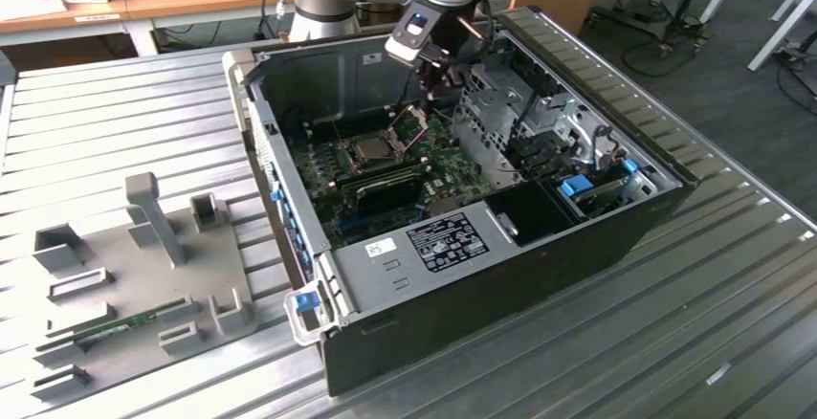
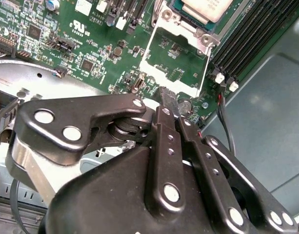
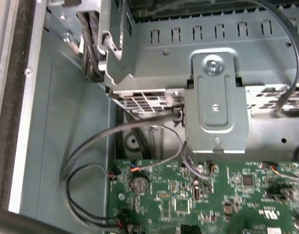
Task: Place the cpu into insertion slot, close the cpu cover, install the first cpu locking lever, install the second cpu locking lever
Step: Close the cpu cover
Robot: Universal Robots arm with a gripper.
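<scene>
A ribbed metal table (image 1: 715, 323) carries an open computer case (image 1: 511, 285), its motherboard (image 1: 383, 194) exposed. The gripper (image 2: 169, 93) reaches into the far side of the case, jaws drawn together, tips at the free edge of the raised cpu cover (image 2: 148, 48). The cpu (image 1: 374, 149) sits in its socket, just to the exterior view's left of the cover.

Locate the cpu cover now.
In the exterior view the cpu cover stands tilted up on the exterior view's right of the seated cpu, the tool close above it.
</scene>
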